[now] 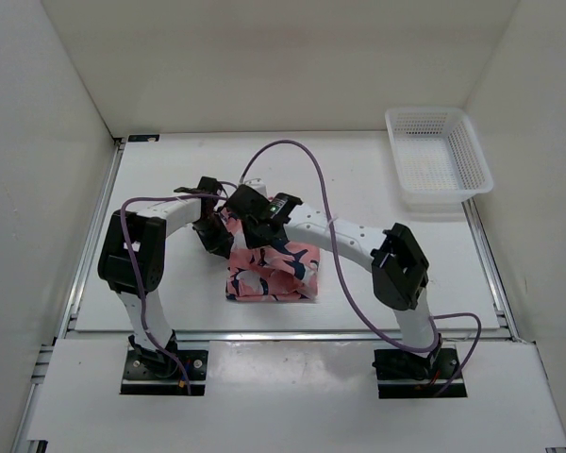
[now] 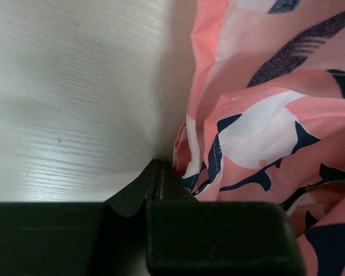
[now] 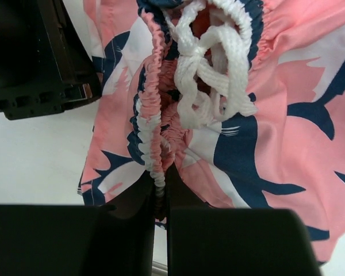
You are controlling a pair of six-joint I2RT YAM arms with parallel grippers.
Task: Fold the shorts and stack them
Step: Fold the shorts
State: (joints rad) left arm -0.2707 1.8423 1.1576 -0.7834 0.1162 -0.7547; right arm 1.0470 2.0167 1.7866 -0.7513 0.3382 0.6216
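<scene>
The salmon-pink shorts (image 1: 275, 272) with navy and white fish shapes lie bunched on the white table (image 1: 170, 179), between the two arms. My right gripper (image 3: 163, 185) is shut on the gathered elastic waistband (image 3: 152, 144), just beside the white knotted drawstring (image 3: 210, 75). My left gripper (image 2: 159, 168) is shut at the left edge of the shorts (image 2: 264, 126), where the folds run into its tip. In the top view both grippers, left (image 1: 214, 236) and right (image 1: 252, 225), meet over the far end of the cloth.
A white plastic mesh basket (image 1: 439, 156) stands at the back right of the table. White walls close in the table on three sides. The left arm's black gripper body (image 3: 34, 57) shows close by in the right wrist view.
</scene>
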